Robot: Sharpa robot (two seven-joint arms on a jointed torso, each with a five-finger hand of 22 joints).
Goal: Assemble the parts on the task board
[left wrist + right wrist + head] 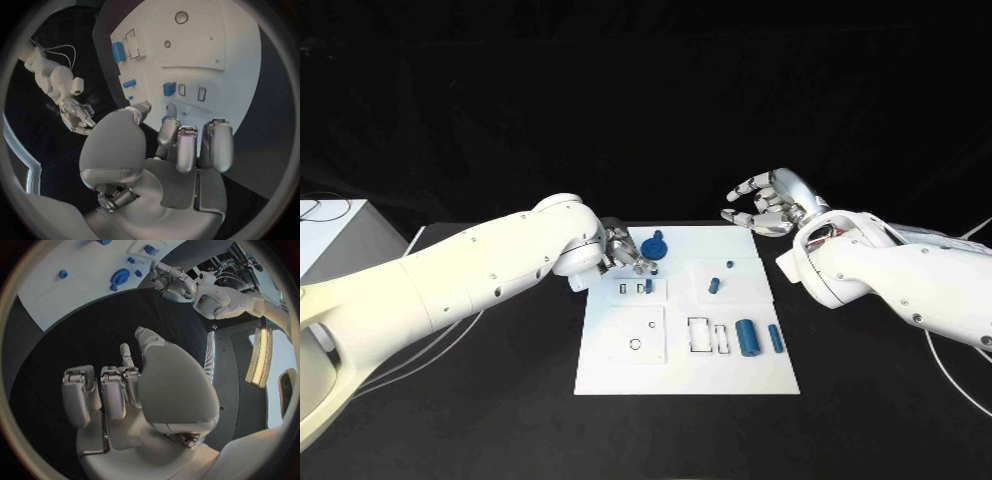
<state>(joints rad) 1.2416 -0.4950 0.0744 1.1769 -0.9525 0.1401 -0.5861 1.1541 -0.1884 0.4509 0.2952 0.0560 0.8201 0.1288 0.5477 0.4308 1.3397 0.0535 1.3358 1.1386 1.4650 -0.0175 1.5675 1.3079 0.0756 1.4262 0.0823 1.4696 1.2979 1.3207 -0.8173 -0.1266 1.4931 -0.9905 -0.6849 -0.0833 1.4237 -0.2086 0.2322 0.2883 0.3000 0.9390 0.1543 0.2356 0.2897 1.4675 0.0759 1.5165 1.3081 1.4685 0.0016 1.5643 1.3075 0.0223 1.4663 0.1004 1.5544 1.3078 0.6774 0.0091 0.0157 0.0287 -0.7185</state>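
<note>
The white task board lies mid-table. My left hand hovers low over its far left corner, fingers loosely bent and nothing in them, just beside a round blue part and apart from it. In the left wrist view the hand points at a small blue part next to two slots. Two blue cylinders lie at the board's right side, and small blue parts stand mid-board. My right hand is raised beyond the far right corner, fingers apart and holding nothing.
A white box stands at the table's far left with cables trailing from it. Bare black table surrounds the board on all sides. The round blue part and the left hand also appear in the right wrist view.
</note>
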